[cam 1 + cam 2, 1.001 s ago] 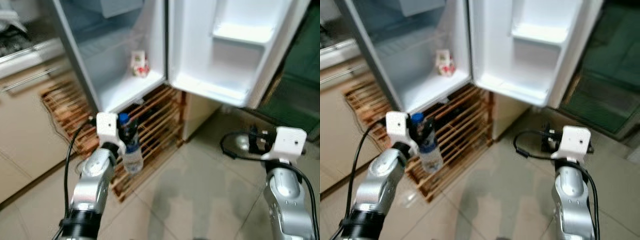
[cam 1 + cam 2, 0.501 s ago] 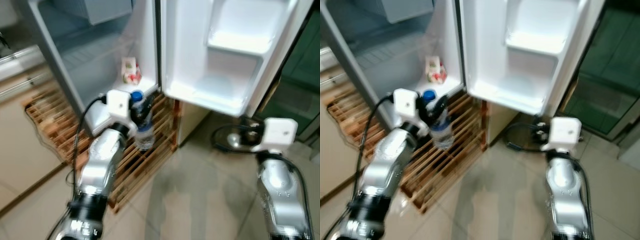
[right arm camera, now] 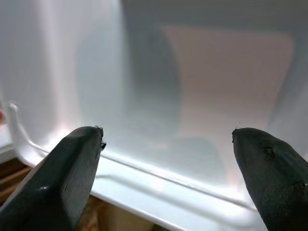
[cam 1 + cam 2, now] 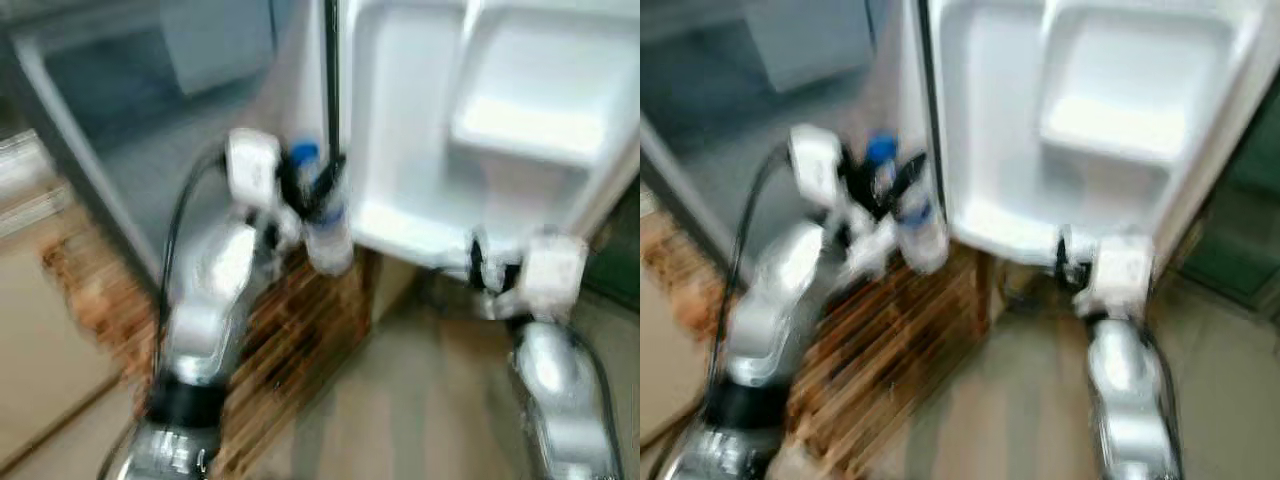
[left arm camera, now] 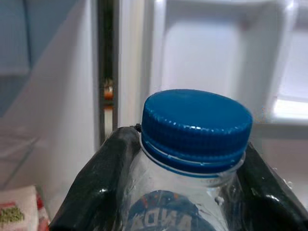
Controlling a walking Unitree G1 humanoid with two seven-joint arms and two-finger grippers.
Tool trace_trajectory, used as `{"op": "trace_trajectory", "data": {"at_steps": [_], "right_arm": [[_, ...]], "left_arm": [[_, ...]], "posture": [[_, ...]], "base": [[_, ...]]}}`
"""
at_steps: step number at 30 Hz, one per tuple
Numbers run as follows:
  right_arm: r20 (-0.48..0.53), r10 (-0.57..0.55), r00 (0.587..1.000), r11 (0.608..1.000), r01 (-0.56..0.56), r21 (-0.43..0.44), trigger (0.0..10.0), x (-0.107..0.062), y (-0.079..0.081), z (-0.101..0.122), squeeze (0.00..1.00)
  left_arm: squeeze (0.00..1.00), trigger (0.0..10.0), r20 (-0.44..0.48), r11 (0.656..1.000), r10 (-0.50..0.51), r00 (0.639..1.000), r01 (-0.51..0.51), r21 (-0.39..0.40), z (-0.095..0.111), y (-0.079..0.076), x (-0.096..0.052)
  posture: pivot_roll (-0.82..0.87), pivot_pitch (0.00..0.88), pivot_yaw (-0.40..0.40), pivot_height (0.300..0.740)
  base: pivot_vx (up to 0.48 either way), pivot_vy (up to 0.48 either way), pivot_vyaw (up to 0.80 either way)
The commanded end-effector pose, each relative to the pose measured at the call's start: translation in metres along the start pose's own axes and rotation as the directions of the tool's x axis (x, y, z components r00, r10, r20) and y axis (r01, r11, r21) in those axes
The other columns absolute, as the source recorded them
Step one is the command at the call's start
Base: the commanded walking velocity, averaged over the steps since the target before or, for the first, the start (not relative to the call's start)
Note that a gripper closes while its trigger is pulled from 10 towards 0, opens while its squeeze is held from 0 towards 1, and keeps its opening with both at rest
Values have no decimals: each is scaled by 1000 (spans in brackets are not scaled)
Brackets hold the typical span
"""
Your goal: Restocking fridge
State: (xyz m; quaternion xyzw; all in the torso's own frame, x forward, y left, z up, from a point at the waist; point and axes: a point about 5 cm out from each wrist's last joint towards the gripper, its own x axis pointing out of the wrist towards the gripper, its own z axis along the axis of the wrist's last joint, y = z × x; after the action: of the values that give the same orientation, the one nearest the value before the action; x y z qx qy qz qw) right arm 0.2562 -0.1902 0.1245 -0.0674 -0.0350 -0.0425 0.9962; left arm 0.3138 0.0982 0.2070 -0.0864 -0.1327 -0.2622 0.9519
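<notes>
Blue-capped water bottle point(image 5: 195, 144) clamped in left gripper point(image 5: 178, 192), near the fridge door shelf point(image 4: 420, 232). Right gripper point(image 3: 168, 159) spread, holding nothing. Keep bottle upright, clear the shelf lip, then lower.

A slatted wooden pallet point(image 4: 300, 330) lies on the floor beneath the open appliance. Pale beige floor tiles point(image 4: 400, 400) spread beside it. A beige cabinet front point(image 4: 40, 320) stands at the left edge, blurred.

A clear plastic water bottle point(image 4: 325, 225) with a blue ribbed cap point(image 5: 197, 126) and a blue label stands roughly upright, clamped at the neck between the left claw point(image 5: 180, 192)'s black fingers point(image 5: 98, 192). It hangs before the open fridge point(image 4: 130, 120), beside the white door shelves point(image 4: 520, 130).
</notes>
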Motion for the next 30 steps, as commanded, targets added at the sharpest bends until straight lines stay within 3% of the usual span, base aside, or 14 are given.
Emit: {"op": "trace_trajectory", "data": {"at_steps": [1,9,14,16,19,23,24,26,30], "right_arm": [[5,-23,1000,1000,23,-2,10000,-1,-8,2,376],[18,-3,1000,1000,3,-2,10000,-1,-5,5,365],[29,23,999,1000,-23,5,10000,-1,-2,7,365],[14,36,999,999,-36,-5,10000,-1,0,6,365],[11,34,999,999,-34,-1,10000,-5,2,7,373],[25,29,999,1000,-29,-9,10000,-10,0,9,369],[25,29,999,1000,-29,-9,10000,-10,0,9,369],[23,26,999,1000,-26,-16,10000,-16,-2,10,365],[11,26,1000,999,-26,-25,10000,-24,-4,9,361]], "left_arm": [[0,10000,27,995,-102,994,103,-15,9,-16,8],[0,10000,25,990,-140,990,141,-12,15,-21,13],[0,10000,11,993,-111,994,110,46,16,-16,26],[0,10000,-16,986,-128,992,129,108,13,-19,34],[0,10000,-53,992,-86,995,90,84,7,-15,44],[0,10000,-98,999,51,994,-50,12,-5,5,53],[0,10000,-98,999,51,994,-50,12,-5,5,53],[0,10000,-104,988,156,982,-154,31,-9,21,62],[0,10000,-68,982,183,981,-180,48,-2,26,72]], "posture": [[-133,0,93,740],[-134,0,90,740],[-135,0,85,740],[-146,0,90,740],[-173,0,112,740],[-199,0,127,740],[-199,0,127,740],[-221,0,134,740],[-251,0,142,740]], "base": [[0,0,-631],[0,0,-463],[0,0,0],[0,0,0],[0,0,-596],[0,0,-298],[0,0,0],[0,0,0],[0,0,0]]}}
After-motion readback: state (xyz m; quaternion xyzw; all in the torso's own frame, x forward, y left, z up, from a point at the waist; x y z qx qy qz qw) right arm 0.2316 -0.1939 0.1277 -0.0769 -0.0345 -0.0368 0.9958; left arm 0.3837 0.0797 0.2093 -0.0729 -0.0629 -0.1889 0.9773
